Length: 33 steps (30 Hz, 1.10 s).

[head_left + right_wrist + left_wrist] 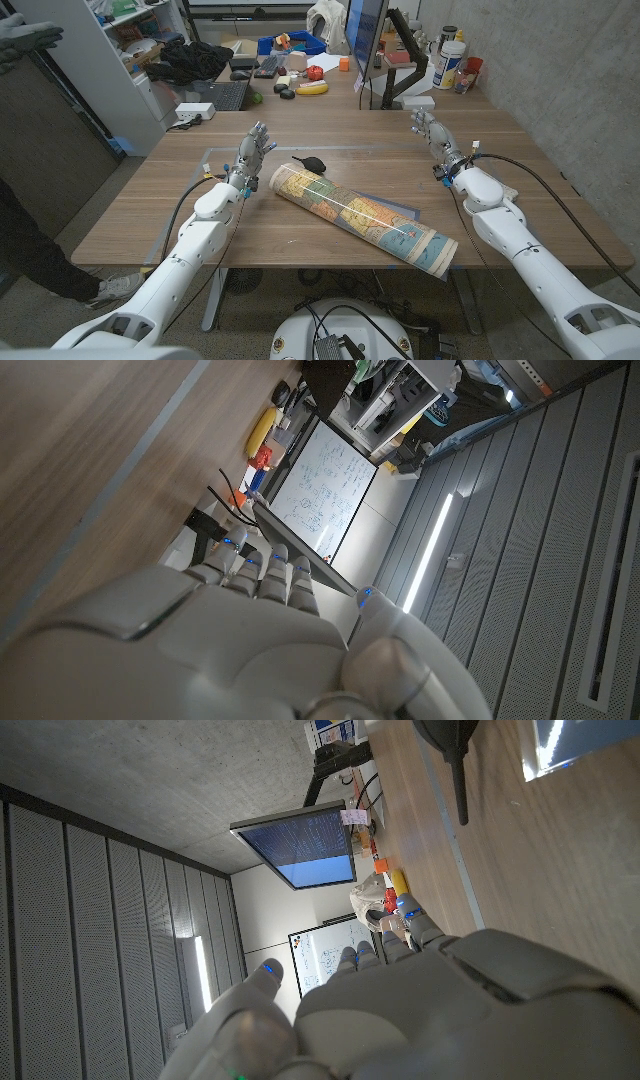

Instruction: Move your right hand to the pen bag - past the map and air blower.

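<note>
While open, right hand (pixel 428 128) far from map (pixel 362 217).

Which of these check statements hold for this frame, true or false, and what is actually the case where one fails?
1. The rolled map lies on the wooden table between the two arms. True.
2. The right robot hand is gripping the map. False: it holds nothing, near the table's far right, apart from the map.
3. The black air blower sits just beyond the map's left end. True.
4. The left robot hand holds the air blower. False: it holds nothing, with fingers apart, left of the blower.
5. A pen bag lies beside the map. False: no pen bag can be seen on the table.
</note>
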### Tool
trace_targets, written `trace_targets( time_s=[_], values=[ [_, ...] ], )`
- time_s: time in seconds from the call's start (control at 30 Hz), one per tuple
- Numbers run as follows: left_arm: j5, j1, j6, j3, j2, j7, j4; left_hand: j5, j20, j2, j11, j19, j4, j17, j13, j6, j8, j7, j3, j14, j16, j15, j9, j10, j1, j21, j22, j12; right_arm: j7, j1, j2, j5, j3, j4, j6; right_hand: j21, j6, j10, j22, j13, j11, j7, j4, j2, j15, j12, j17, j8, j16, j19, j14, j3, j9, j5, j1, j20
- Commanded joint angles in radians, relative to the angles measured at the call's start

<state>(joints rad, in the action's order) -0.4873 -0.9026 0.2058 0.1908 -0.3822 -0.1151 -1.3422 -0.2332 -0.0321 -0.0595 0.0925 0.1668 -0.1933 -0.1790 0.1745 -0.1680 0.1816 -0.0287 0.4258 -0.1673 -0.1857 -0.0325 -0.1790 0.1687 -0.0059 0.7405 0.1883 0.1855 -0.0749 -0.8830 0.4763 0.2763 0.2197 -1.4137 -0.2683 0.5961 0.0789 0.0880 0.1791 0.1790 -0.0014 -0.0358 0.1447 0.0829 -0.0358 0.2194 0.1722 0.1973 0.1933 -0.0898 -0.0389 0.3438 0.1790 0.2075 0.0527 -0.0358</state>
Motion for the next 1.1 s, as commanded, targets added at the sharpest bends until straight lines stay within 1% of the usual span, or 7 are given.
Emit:
trace_targets(
  time_s=[0.03,0.53,1.1],
  values=[
    [0.008,-0.002,-0.003,-0.007,0.006,-0.005,-0.002,-0.005,-0.014,-0.114,0.0,0.112,-0.001,-0.004,0.005,-0.061,0.007,0.0,-0.004,-0.04,-0.01,-0.014,-0.003,0.011,0.004,0.003,0.003,0.007,0.01,-0.003,0.019,-0.054,-0.004,-0.032,-0.019,0.0,0.009,0.017,0.001,0.003,0.001,0.0,-0.007,0.064,-0.003,0.007,0.001,0.008,-0.001,0.001,0.002,0.004,0.005,0.0,0.003,-0.071],
    [0.012,-0.005,-0.006,-0.009,0.01,-0.01,-0.009,-0.006,-0.013,-0.115,0.0,0.112,-0.001,-0.004,0.005,-0.059,0.007,0.001,-0.007,-0.04,-0.01,-0.013,-0.003,0.011,0.004,0.002,0.003,0.007,0.038,-0.025,0.057,-0.14,-0.019,-0.09,-0.033,-0.003,0.017,0.024,0.001,0.003,-0.001,-0.004,-0.012,0.066,-0.006,0.007,0.002,0.007,0.0,0.005,0.007,0.004,0.005,-0.002,0.008,-0.071],
    [0.017,-0.011,-0.011,-0.01,0.01,-0.006,-0.021,-0.008,-0.014,-0.117,-0.001,0.111,-0.001,-0.004,0.005,-0.056,0.008,0.0,-0.01,-0.04,-0.01,-0.013,-0.003,0.009,0.005,0.002,0.003,0.008,0.066,-0.044,0.097,-0.252,-0.031,-0.156,-0.021,-0.007,0.027,0.031,0.001,0.003,0.001,-0.01,-0.019,0.068,-0.007,0.006,0.002,0.006,-0.001,0.01,0.012,0.005,0.005,-0.003,0.017,-0.07]
  ],
)
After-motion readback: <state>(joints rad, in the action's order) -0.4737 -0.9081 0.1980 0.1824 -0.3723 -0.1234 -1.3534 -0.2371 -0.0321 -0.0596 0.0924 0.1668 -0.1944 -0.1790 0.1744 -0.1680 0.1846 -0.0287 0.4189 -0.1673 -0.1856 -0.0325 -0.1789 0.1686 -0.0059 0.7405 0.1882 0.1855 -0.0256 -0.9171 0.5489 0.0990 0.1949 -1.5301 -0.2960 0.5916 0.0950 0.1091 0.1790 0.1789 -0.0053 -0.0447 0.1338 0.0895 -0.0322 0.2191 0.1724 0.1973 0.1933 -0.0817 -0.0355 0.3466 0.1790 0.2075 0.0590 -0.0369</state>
